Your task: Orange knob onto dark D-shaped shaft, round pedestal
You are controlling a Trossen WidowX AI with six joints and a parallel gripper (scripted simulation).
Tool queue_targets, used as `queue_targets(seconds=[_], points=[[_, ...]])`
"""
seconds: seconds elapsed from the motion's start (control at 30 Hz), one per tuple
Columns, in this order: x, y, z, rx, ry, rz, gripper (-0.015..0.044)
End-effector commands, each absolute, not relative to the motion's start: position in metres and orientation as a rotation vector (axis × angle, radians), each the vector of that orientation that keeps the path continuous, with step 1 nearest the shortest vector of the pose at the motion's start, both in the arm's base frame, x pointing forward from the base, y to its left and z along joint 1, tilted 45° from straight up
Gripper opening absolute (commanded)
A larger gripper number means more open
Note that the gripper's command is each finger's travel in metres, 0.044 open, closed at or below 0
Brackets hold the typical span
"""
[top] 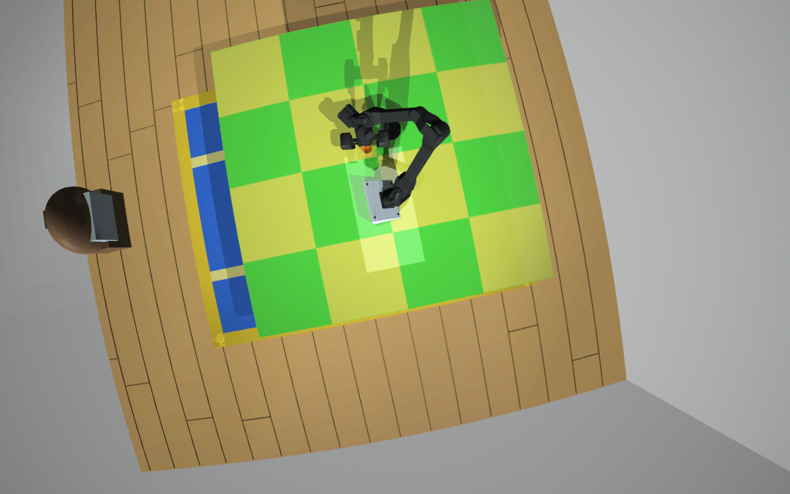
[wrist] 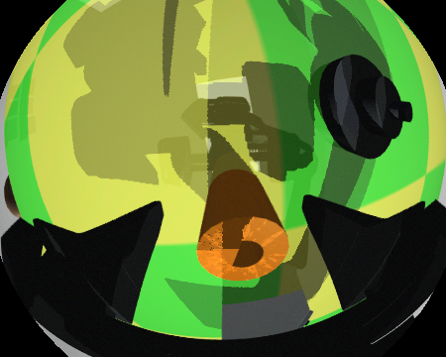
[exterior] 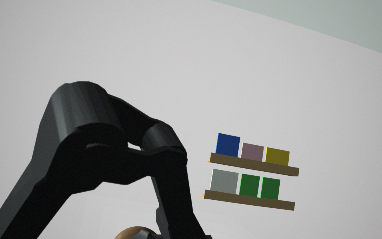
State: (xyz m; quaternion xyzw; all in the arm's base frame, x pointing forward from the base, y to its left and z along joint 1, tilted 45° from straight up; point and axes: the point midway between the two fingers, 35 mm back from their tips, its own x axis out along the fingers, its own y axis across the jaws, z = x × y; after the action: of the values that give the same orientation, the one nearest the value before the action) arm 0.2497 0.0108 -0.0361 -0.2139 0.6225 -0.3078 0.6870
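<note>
Top view: orange knob (top: 366, 149) (wrist: 278, 248) partly covered by the black hand (top: 365, 142) (wrist: 233, 218); its D-shaped hole too small to read there. Black round pedestal (top: 393, 130) (wrist: 349, 106) partly behind hand and arm; shaft's flat side not discernible. Brushed-metal plate (top: 373, 206) partly under arm's foot. Exterior: brown rounded object (exterior: 137, 230) cut off by lower edge; knob and pedestal out of frame.

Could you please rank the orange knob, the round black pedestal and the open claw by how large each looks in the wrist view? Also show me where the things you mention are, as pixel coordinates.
1. The open black claw (top: 365, 142) (wrist: 233, 205)
2. The round black pedestal with its shaft (top: 392, 130) (wrist: 354, 106) and the cylindrical orange knob (top: 366, 149) (wrist: 270, 233): too alike to rank surely
</note>
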Motion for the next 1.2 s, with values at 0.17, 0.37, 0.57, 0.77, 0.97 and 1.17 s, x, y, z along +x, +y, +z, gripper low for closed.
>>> queue_targets(seconds=[0.17, 0.37, 0.57, 0.77, 0.97, 1.17], points=[[0.246, -0.001, -0.046, -0.493, 1.401, -0.692, 0.044], [0.246, -0.001, -0.046, -0.493, 1.401, -0.692, 0.0309], [0.246, -0.001, -0.046, -0.493, 1.401, -0.692, 0.0171], [0.246, -0.001, -0.046, -0.493, 1.401, -0.692, 0.0111], [0.251, 0.019, -0.032, -0.488, 1.402, -0.684, 0.0], [0.254, 0.046, -0.01, -0.485, 1.404, -0.679, 0.0]])
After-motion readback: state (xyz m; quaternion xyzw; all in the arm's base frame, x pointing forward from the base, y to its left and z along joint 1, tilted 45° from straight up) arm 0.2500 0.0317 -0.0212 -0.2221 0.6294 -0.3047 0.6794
